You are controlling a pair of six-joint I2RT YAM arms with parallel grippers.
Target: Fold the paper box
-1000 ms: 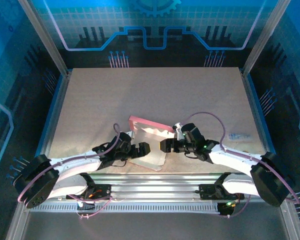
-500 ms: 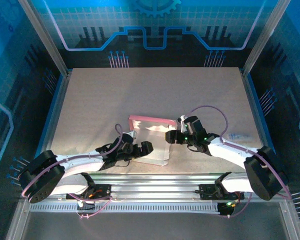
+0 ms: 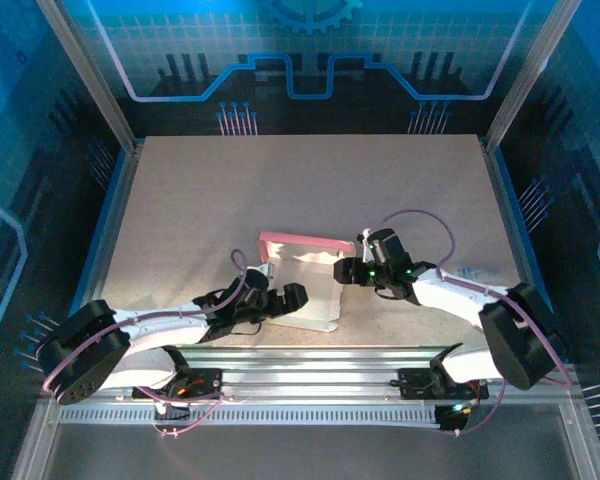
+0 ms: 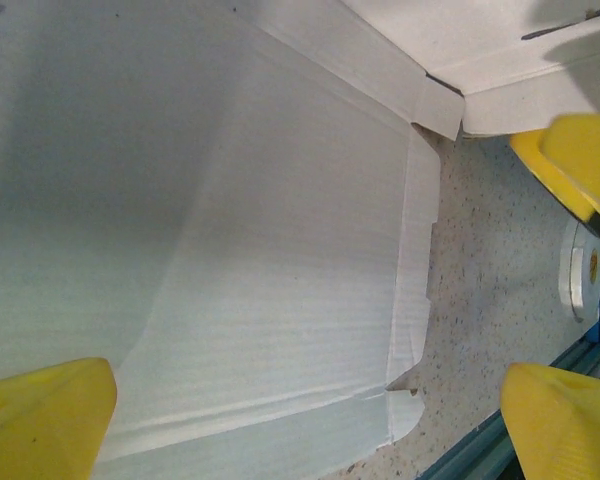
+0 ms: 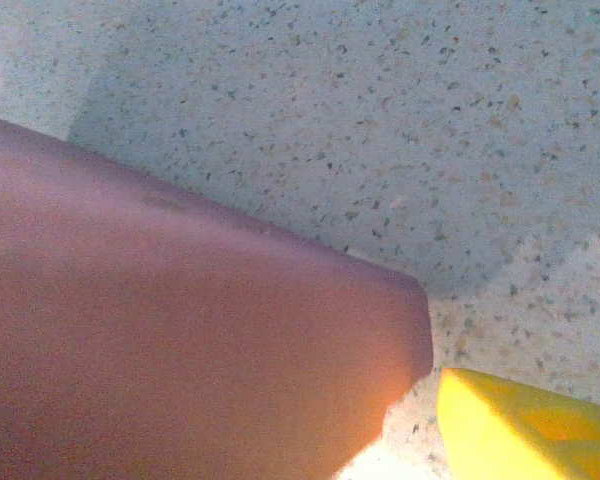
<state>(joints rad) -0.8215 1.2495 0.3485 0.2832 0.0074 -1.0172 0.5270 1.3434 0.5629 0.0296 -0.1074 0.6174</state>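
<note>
Box (image 3: 315, 297) lies near the table's (image 3: 230, 190) front edge, whitish face up, pink flap raised behind. My left gripper (image 3: 291, 297) gapes over it; my right gripper (image 3: 342, 270) meets its right edge, and I cannot tell its grip.
</note>
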